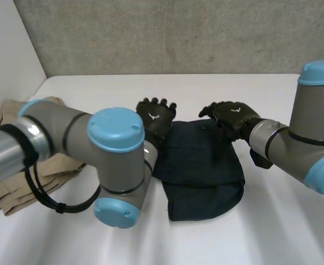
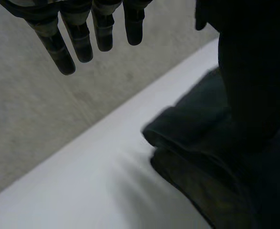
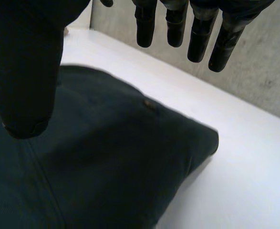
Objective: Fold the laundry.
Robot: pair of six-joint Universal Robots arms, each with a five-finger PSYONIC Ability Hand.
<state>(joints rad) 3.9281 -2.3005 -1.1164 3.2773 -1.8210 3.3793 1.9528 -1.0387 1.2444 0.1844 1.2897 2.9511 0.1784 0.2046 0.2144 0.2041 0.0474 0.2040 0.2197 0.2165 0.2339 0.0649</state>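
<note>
Garment (image 1: 203,160), dark and folded, has left hand (image 1: 156,118) and right hand (image 1: 233,117) at its far corners, straight-fingered, empty.

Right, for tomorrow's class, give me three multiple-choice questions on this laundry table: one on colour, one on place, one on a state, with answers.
1. The folded cloth in the middle is: A dark blue; B red; C white.
2. The beige cloth lies: A in a basket; B partly behind the left arm; C on the floor.
3. The left hand has its fingers: A curled round cloth; B pinching a corner; C straight, holding nothing.
Answers: A, dark in every view; B, the arm hides part of it; C, its wrist view shows them straight.
</note>
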